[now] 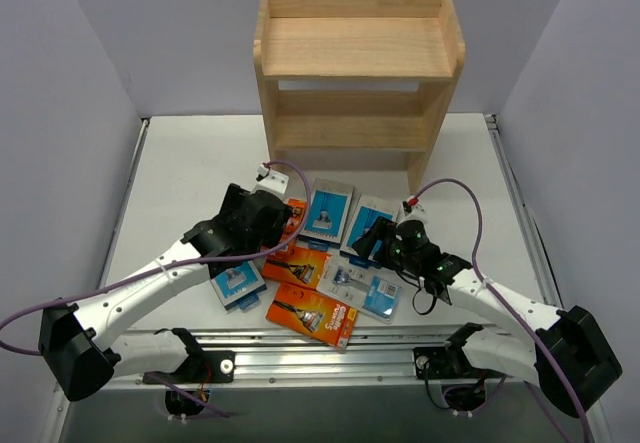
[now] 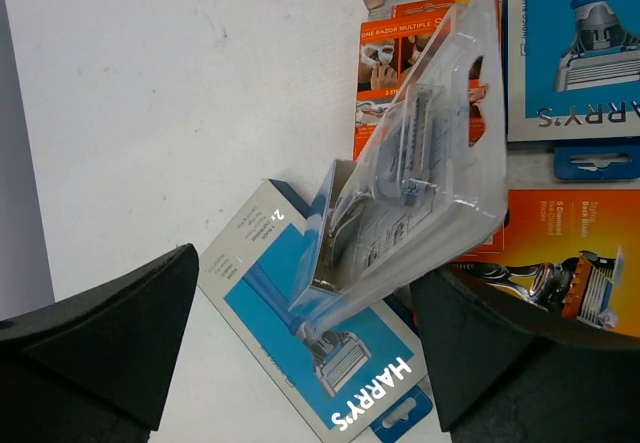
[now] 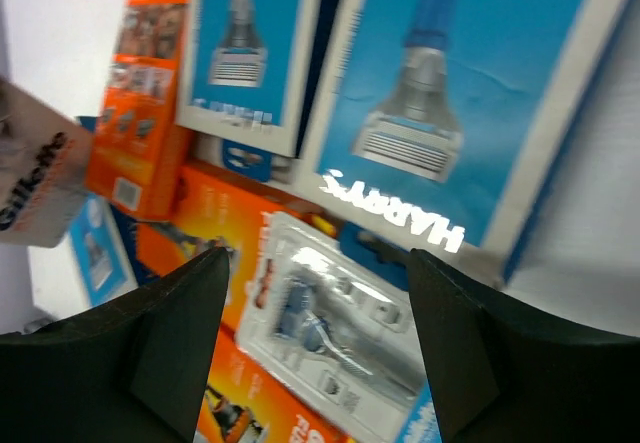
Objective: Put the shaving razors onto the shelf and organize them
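- My left claw (image 2: 307, 266) stands wide apart. A clear blister pack (image 2: 420, 153) leans tilted between its fingers, and as far as I can tell it is not clamped.
- My right claw (image 3: 318, 263) is apart too and holds nothing. It hovers over a blue box (image 3: 450, 93) and another blister card (image 3: 330, 323).
- The other shaving razors (image 1: 320, 263) all lie heaped on the table (image 1: 190, 173) in front of the shelf (image 1: 355, 48).
- No pack shows on the shelf's tiers, though the lowest is partly hidden. I judge the task barely begun, with every pack left to arrange.
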You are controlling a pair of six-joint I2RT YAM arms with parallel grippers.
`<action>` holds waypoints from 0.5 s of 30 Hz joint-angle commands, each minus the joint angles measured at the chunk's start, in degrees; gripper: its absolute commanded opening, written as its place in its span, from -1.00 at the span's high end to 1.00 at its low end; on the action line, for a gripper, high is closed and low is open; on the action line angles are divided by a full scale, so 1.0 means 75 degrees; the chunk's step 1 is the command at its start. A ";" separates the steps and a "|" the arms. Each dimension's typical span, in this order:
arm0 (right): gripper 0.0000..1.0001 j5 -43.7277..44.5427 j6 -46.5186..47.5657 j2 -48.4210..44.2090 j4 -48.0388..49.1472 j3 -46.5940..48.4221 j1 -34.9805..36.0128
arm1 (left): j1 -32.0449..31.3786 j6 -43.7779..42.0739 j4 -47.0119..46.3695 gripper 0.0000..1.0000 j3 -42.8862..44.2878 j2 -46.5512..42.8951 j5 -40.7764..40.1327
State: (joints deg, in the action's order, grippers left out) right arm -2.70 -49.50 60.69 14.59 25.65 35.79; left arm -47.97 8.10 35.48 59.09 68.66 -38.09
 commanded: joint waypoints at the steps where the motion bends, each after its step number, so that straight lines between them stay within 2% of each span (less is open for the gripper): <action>1: -0.33 0.0207 -0.0162 0.0088 0.0165 -0.0103 -0.0190 | -0.0038 0.0080 0.0027 -0.91 0.0336 -0.0225 -0.0019; 5: -0.10 0.0278 -0.0139 -0.0005 0.0094 -0.0209 -0.0202 | -0.0027 0.0080 0.0003 -0.94 0.0313 -0.0377 0.0004; 11: 0.09 0.0313 -0.0244 -0.0520 -0.0270 -0.0547 -0.0155 | -0.0027 0.0034 -0.0219 -0.89 0.0254 -0.0588 0.0529; 13: 0.21 0.0232 -0.0151 -0.0848 0.0044 -0.0642 0.0124 | -0.0003 -0.0001 -0.0313 -0.88 0.0184 -0.0647 0.0788; 15: 0.24 0.0044 -0.0092 -0.1036 0.0467 -0.0724 0.0476 | 0.0090 -0.0013 -0.0384 -0.88 0.0184 -0.0659 0.1326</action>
State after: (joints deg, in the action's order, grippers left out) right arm -1.91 -50.94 55.61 13.65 20.88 36.14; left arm -47.90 8.32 35.38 59.09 65.01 -33.67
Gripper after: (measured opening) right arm 0.383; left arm 0.942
